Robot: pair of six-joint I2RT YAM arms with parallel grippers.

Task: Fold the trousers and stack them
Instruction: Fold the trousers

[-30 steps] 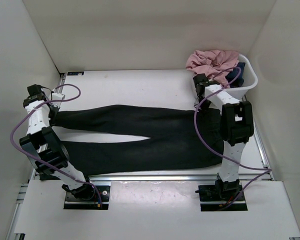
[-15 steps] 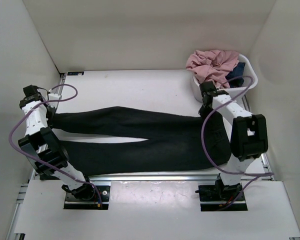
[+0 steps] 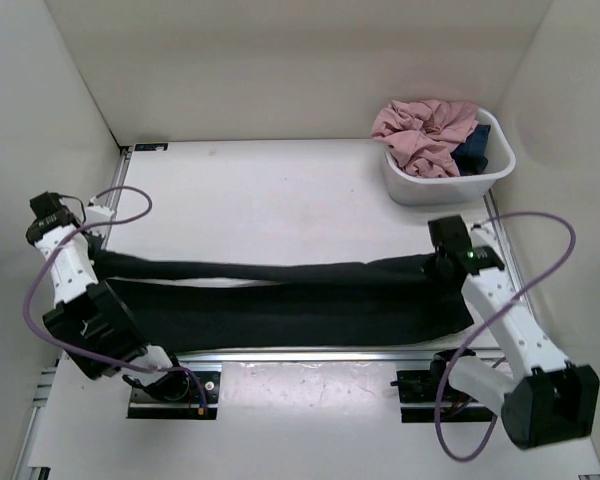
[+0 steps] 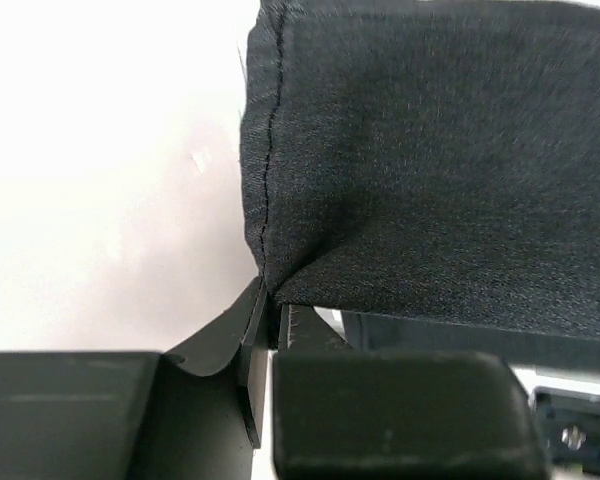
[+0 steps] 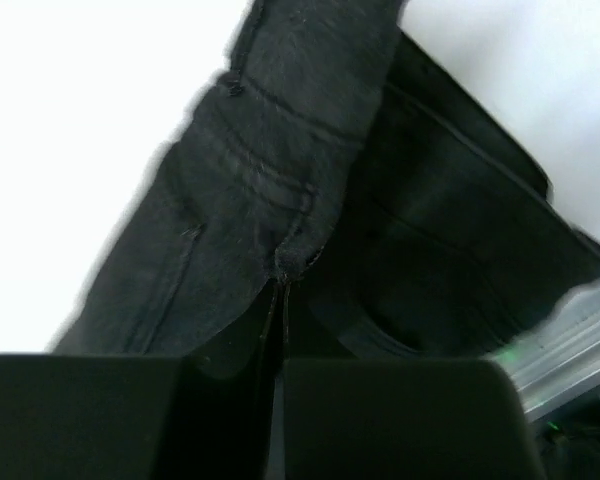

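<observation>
Both arms have drawn back from the tub (image 3: pixel 420 188) toward the near edge of the table (image 3: pixel 280 190), and the far leg of the trousers (image 3: pixel 280 300) has come with them. The open wedge of table that showed between the two legs a moment ago is now almost closed. The right arm, which stood close against the tub, is now clear of it.

The trousers lie stretched in a long dark band along the near side of the table, well away from the tub. The waist is at the tub's end and the leg hems are at the end farthest from it. The carried leg forms a raised ridge along the band's tub-facing edge. The other leg lies flat beside the metal rail (image 3: pixel 310 352).

The left claw (image 3: pixel 92 242) is pressed together on the trousers at the hem end. In its wrist view, the tips (image 4: pixel 265 300) pinch a corner of the stitched hem, and the cloth (image 4: pixel 430 160) hangs in a fold above them.

The right claw (image 3: pixel 442 264) is at the waist end, nearest the tub. Its wrist view shows the tips (image 5: pixel 280 275) shut on a bunched seam of the waistband (image 5: pixel 270 170).

The tub holds a pink cloth (image 3: pixel 425 130) and a dark blue garment (image 3: pixel 475 145)
</observation>
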